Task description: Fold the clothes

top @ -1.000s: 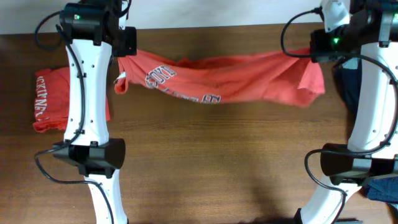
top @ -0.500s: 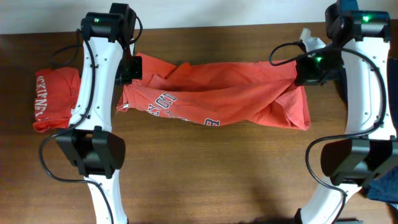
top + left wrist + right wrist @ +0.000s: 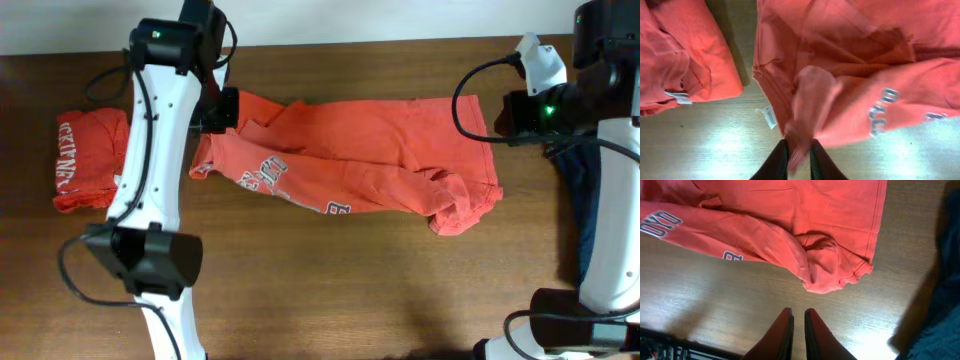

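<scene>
Shows a red-orange T-shirt [image 3: 360,165] lying rumpled lengthwise along the far half of the desk [image 3: 350,290], with white-and-navy lettering [image 3: 300,190] face up on the side nearer the desk's middle and one corner bunched toward the desk's right end. Catches the left claw [image 3: 799,159] above the far left part of the desk, releasing a raised fold of that shirt from opening fingers, close to a small white neck tag [image 3: 769,117]. Finds the right claw [image 3: 796,325] over bare wood toward the desk's right end, fingers barely parted and gripping nothing, just short of the bunched corner. Also takes in a second red-orange T-shirt [image 3: 85,160], folded small, at the desk's left end, and a dark blue garment [image 3: 585,210] at the desk's right edge.
</scene>
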Available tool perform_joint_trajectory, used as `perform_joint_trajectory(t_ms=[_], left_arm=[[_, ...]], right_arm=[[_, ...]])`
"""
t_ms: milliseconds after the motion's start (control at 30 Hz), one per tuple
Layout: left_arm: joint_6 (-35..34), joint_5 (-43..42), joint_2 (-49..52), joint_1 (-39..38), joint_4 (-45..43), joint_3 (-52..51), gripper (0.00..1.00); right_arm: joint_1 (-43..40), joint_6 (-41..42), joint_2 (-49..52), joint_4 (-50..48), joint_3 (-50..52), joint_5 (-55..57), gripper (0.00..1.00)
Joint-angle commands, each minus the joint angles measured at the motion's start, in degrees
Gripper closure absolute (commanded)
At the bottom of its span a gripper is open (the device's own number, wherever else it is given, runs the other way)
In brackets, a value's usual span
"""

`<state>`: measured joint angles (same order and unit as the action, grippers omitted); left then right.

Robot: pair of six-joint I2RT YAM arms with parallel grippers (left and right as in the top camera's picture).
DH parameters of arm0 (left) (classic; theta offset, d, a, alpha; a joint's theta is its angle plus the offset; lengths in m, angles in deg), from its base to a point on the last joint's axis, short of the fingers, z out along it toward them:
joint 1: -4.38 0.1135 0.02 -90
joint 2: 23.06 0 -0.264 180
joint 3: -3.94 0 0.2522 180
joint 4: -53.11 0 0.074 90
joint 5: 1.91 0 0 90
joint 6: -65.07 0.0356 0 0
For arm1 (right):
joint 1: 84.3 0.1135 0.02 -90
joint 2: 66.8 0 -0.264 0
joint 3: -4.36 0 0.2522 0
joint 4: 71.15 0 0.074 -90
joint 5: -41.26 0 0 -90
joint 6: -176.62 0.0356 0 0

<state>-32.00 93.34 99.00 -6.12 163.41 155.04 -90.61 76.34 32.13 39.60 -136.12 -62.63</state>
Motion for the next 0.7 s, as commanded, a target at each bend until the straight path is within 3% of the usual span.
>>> perform_joint_trajectory(t_ms=[0, 33, 67, 133, 267, 500, 667], left_arm=[[2.03, -0.52, -3.04, -0.83, 0.17, -0.04, 0.57], [2.03, -0.55, -3.08, -1.03, 0.20, -0.04, 0.49], [2.21, -0.57, -3.21, -1.18, 0.17, -0.04, 0.27], [2.23, -0.48, -3.65, -1.36, 0.17, -0.04, 0.02], [2.19, 1.20, -6.58, -1.33, 0.13, 0.74, 0.01], [2.19, 1.18, -16.22, -1.36, -0.07, 7.65, 0.01], [-4.00, 0.94, -21.66, -1.36, 0.15, 8.09, 0.01]], right_arm=[[-0.48, 0.24, 0.02, 0.35, 0.57, -0.52, 0.87], [-0.48, 0.24, 0.02, 0.35, 0.70, -0.52, 0.84], [-0.48, 0.24, 0.02, 0.35, 0.74, -0.55, 0.82], [-0.48, 0.24, 0.02, 0.35, 0.72, -0.94, 0.73], [-0.48, 0.22, -0.26, 0.35, 0.72, -0.96, 0.63], [-0.48, 0.55, -7.17, 0.35, 0.72, -0.90, 0.54], [-0.48, 14.19, -12.76, 0.35, 0.74, 6.51, 0.51]])
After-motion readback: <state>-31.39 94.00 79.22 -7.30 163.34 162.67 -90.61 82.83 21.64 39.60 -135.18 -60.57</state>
